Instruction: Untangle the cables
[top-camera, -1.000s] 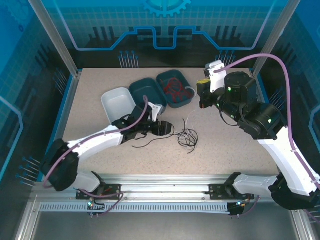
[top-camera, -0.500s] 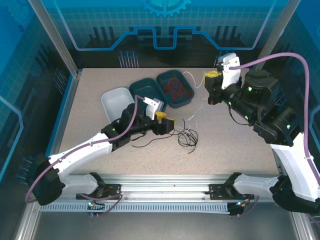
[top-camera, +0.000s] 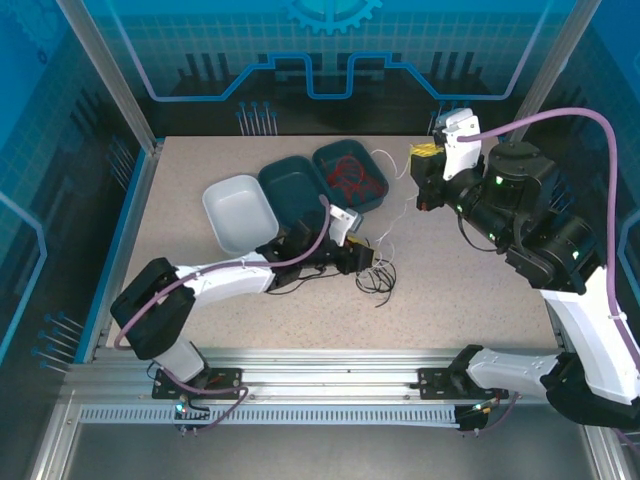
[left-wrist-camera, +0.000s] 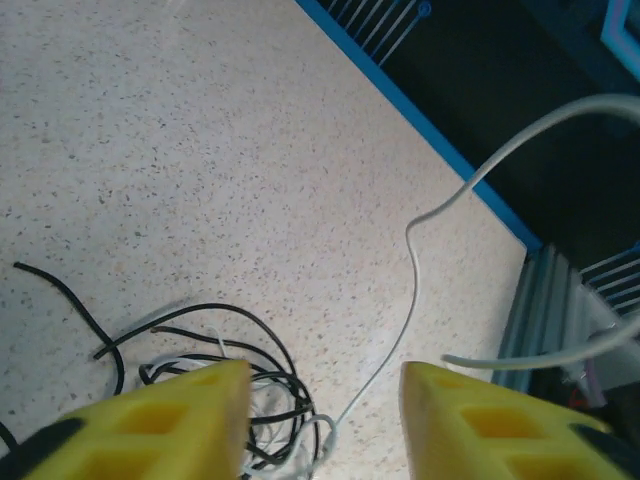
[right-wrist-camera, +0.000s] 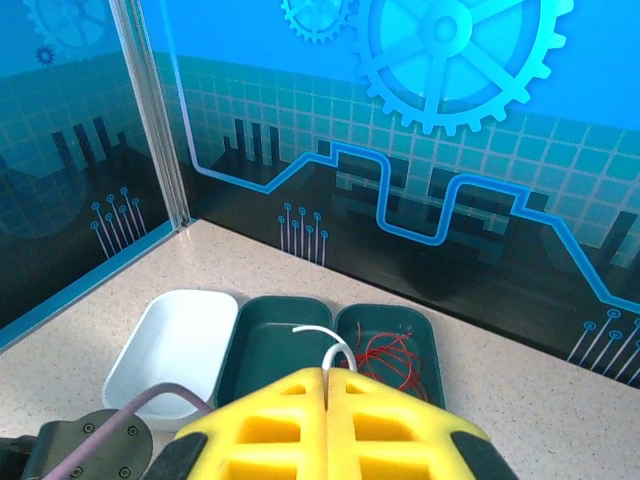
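Cables (top-camera: 377, 271) on open table (top-camera: 460, 295), off its edges; left fingers (left-wrist-camera: 150, 420) apart above; right fingers (right-wrist-camera: 275, 420) together on white cable (right-wrist-camera: 315, 328)

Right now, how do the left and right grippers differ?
The left gripper sits low over the cable tangle, jaws apart. The right gripper is raised above the table, jaws shut on a white cable. Both have yellow fingers.

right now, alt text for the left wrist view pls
A whitish-grey cable rises from a tangle of black and white cables on the speckled table, framed between the left tool's two yellow fingers, which stand apart.
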